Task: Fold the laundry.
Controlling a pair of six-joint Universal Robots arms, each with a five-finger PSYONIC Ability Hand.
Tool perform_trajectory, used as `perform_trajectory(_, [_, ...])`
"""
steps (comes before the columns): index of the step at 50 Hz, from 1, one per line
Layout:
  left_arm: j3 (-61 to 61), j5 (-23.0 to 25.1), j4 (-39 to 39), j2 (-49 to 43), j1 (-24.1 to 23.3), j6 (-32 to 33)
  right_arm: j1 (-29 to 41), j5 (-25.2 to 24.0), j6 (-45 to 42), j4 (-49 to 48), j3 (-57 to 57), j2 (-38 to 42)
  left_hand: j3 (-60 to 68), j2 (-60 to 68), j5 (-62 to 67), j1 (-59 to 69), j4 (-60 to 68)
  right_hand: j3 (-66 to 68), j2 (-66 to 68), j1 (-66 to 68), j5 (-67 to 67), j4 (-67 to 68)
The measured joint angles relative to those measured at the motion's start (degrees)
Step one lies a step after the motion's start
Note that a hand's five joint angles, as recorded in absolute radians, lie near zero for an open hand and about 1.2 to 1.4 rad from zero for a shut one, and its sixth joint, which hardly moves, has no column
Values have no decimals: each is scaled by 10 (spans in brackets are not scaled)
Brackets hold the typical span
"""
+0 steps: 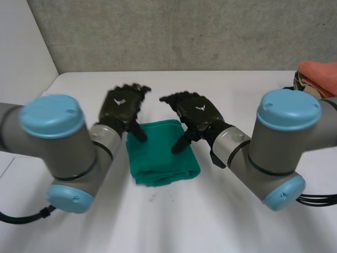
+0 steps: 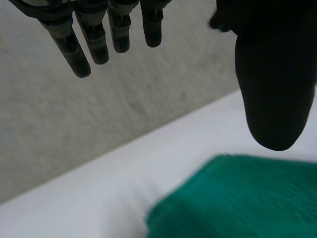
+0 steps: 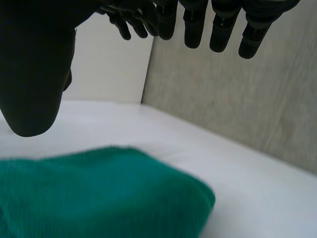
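The folded green towel [image 1: 162, 153] lay on the counter [image 1: 237, 89] between the two hands, beneath their thumbs and short of their fingertips. The left hand [image 1: 120, 105] and right hand [image 1: 195, 113] hovered equally near, fingers relaxed and apart, holding nothing.

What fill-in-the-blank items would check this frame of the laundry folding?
1. The folded cloth lying between the two hands is ____ in colour.
2. The left hand and the right hand hold nothing; both are ____ (open or shut).
3. The folded cloth lies on a ____ table.
Missing words: green; open; white.
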Motion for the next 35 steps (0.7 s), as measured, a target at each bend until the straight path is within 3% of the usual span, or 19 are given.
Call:
perform_trajectory(8, [58,-36,-64,-104,-32,5,-10,-12,-44,132,-131,131,0,0,0,0,0,0,0,0,0,0])
perform_trajectory(16, [84,-57,-139,-158,-32,21,-7,-2,-94,188,-197,210,0,0,0,0,0,0,0,0,0,0])
perform_trajectory(23, [85,-51,-170,-143,-26,35,-6,55,-184,188,-190,177,0,0,0,0,0,0,0,0,0,0])
perform_trajectory(28, [86,-33,-169,-79,-23,38,-6,90,-245,151,-144,116,0,-1,0,0,0,0,0,0,0,0])
perform_trajectory(35, [87,76,-148,18,-11,39,4,96,-289,49,-23,49,0,0,0,0,0,0,0,0,0,0])
